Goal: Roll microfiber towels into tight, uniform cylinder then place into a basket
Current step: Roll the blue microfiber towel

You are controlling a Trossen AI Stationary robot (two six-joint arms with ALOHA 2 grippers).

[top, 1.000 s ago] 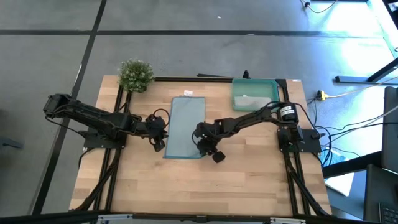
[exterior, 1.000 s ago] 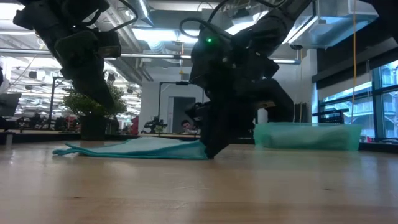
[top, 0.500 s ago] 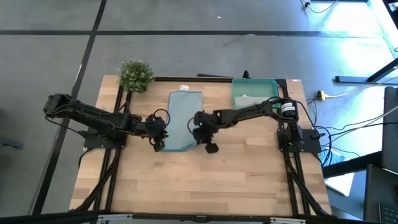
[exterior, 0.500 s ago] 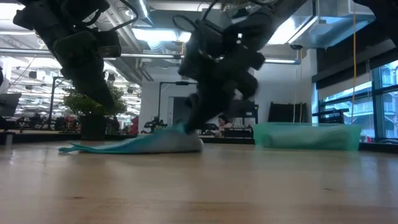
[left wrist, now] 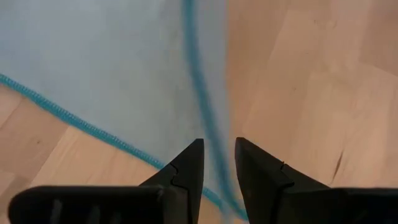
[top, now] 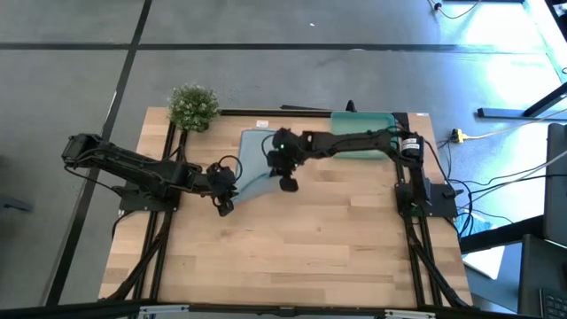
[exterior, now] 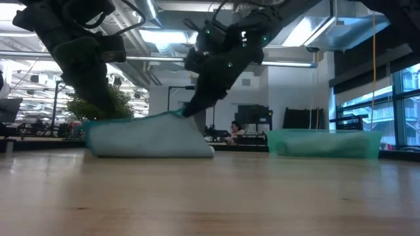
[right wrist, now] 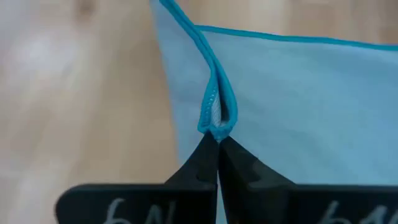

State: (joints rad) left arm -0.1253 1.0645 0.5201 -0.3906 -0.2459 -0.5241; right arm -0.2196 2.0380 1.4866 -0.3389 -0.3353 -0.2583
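Your right gripper [top: 285, 170] has swung the towel's near corner up and back toward the far edge of the table [top: 292, 257]; a second ago that towel [top: 255, 168] lay flat as a long rectangle, and now it stands folded over itself, a slanted sheet between your two arms. Your right fingers [right wrist: 214, 155] are pressed together on the towel's hem, a bright teal stitched edging that bunches into a small loop just above the tips. The cloth itself is pale blue, soft and matte, with a fine nap. In the low view it rises off the table like a low tent [exterior: 147, 136], its peak pinched under the right gripper [exterior: 187, 113].

Your left gripper [top: 225, 206] sits low at the towel's near corner, where it was. Its fingers [left wrist: 186, 171] stand slightly apart with the teal hem running between them; you cannot tell whether they touch it.

The basket [top: 341, 146] is at the far right of the table, translucent teal plastic, largely covered by your right arm. The table is light wood planks. A small potted plant [top: 192, 106] stands at the far left corner. No writing is legible.
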